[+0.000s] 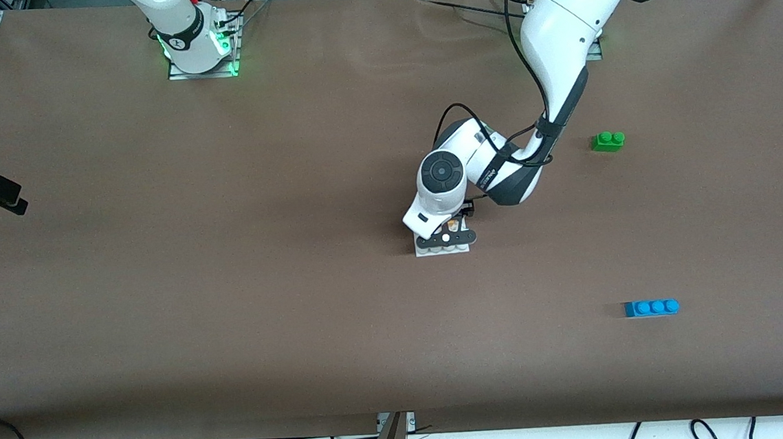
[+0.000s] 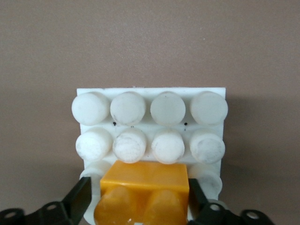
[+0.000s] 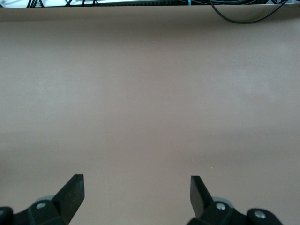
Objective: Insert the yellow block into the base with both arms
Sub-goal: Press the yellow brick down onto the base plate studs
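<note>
The glossy orange-yellow block, a small plastic brick with two round studs, sits on the base, a flat white square plate of matte, scuffed round studs lying mid-desk on the brown, felt-like desk. The left gripper is low over the base, its black fingers spread to either side of the block with gaps showing. The right gripper waits over bare desk at the right arm's end, fingers spread wide, while a green two-stud brick and a longer blue three-stud brick lie toward the left arm's end.
</note>
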`<state>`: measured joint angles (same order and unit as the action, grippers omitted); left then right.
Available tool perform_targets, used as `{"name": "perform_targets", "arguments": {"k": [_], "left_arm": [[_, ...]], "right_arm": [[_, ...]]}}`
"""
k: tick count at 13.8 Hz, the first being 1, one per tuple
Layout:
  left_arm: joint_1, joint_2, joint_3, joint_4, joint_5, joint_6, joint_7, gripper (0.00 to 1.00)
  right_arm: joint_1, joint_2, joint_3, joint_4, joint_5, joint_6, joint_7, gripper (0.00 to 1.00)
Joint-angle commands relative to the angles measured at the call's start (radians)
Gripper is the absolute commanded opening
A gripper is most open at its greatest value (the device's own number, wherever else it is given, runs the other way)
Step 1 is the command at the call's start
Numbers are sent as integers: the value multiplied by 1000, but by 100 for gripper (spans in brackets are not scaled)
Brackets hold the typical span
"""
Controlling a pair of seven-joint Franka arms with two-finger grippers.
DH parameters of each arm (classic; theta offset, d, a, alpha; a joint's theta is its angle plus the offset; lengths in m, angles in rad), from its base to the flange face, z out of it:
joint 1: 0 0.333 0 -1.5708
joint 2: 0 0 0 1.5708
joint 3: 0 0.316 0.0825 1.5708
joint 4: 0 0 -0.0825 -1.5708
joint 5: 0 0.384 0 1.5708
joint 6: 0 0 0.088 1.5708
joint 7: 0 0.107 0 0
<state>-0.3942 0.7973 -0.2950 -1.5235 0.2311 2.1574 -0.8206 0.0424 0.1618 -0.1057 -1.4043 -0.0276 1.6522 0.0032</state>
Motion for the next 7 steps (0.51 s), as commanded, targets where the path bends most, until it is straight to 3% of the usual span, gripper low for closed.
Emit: {"name": "perform_targets", "arguments": {"k": [1, 3, 7], "left_arm": [[3, -10, -4, 22, 19, -42, -6, 100], [11, -55, -10, 22, -24, -74, -6, 100], [49, -237, -6, 25, -176, -223, -5, 100]], "right_arm": [[-9, -15, 7, -16, -11, 6, -5, 100], [-9, -15, 7, -16, -11, 6, -5, 100], [-9, -15, 7, -16, -11, 6, -5, 100]]}}
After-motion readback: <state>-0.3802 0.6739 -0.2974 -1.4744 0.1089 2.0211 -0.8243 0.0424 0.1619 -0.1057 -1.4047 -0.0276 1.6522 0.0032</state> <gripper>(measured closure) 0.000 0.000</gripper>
